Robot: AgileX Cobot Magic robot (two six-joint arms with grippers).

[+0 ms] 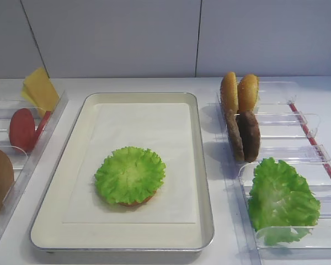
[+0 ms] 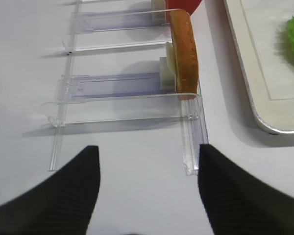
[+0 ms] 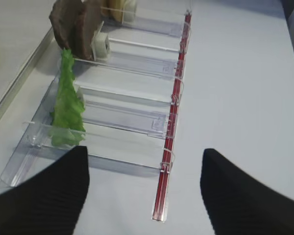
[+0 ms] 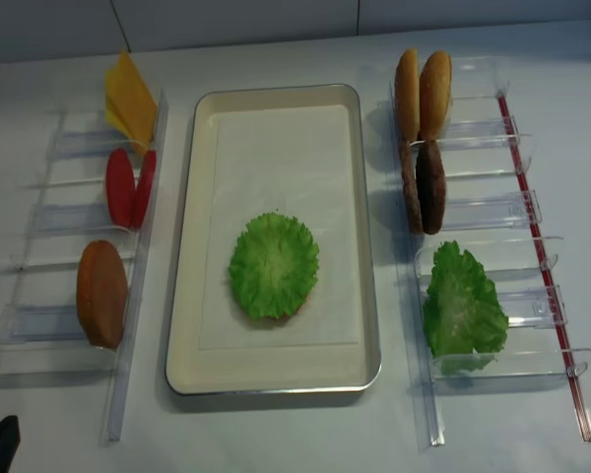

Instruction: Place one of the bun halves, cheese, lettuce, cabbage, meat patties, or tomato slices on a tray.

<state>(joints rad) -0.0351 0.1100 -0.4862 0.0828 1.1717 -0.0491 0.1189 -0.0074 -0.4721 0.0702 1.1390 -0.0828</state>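
Note:
A frilly green lettuce (image 1: pixel 130 174) leaf lies flat on the cream tray (image 1: pixel 204 165), with an orange-brown edge showing under its near side. Cheese (image 4: pixel 128 99), tomato slices (image 4: pixel 128 187) and one bun half (image 2: pixel 183 54) stand in the left rack. Two more bun halves (image 4: pixel 423 94), meat patties (image 4: pixel 424 185) and the bulkier cabbage (image 3: pixel 67 105) leaves are in the right rack. My left gripper (image 2: pixel 148 161) is open and empty over bare table, just short of the left rack's near end. My right gripper (image 3: pixel 146 161) is open and empty at the right rack's near end.
Clear plastic racks (image 4: pixel 39 296) flank the tray on both sides. A red strip (image 3: pixel 174 112) runs along the right rack's outer edge. A white wall stands behind the table. A dark gripper part (image 4: pixel 0 443) shows in the overhead view's bottom-left corner.

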